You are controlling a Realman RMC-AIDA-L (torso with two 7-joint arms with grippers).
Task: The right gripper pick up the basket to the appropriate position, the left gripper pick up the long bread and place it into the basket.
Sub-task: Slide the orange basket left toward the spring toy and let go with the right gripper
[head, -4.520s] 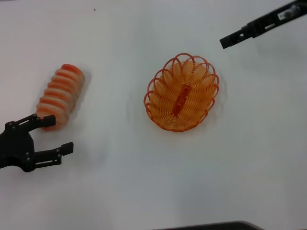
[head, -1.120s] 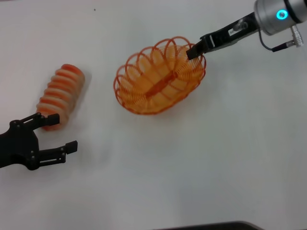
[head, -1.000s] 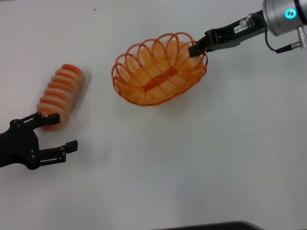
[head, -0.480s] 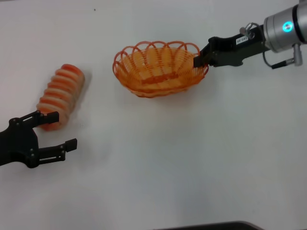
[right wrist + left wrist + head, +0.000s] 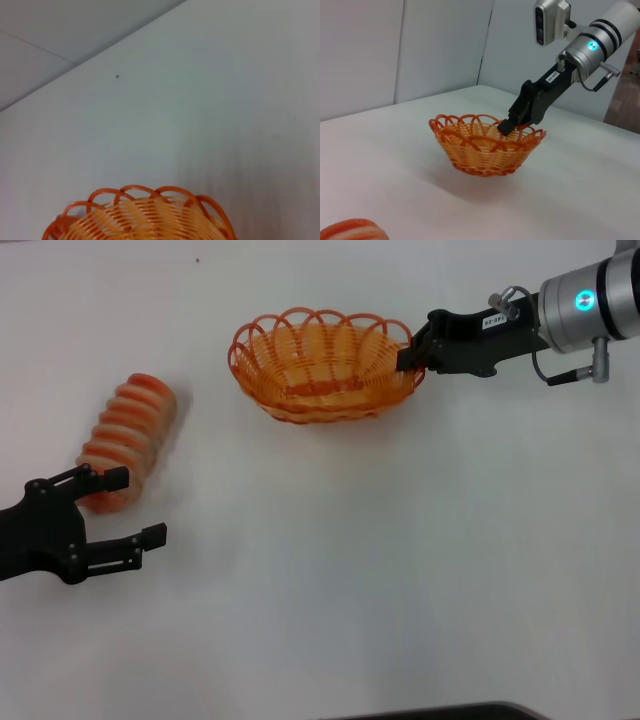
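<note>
1. Head view: the right gripper reached in from the right, fingers clamped on the right end of the basket's rim.
2. The basket sat toward the far side of the white table, roughly centre, looped rim up, nothing inside it.
3. Left wrist view showed the same grip: right gripper pinching the scalloped rim of the basket; basket looked lifted off the table, shadow below it.
4. The long bread lay on the table at left, well apart from the basket, angled with its far end leaning right.
5. The left gripper was near the bottom-left edge, fingers spread wide, holding nothing; upper fingertip just beside or overlapping the bread's near end, contact could not be told.
6. Right wrist view: only the basket's rim loops and bare table behind; own fingers not seen.
7. Left wrist view: the end of the long bread was cut off at the bottom edge.
</note>
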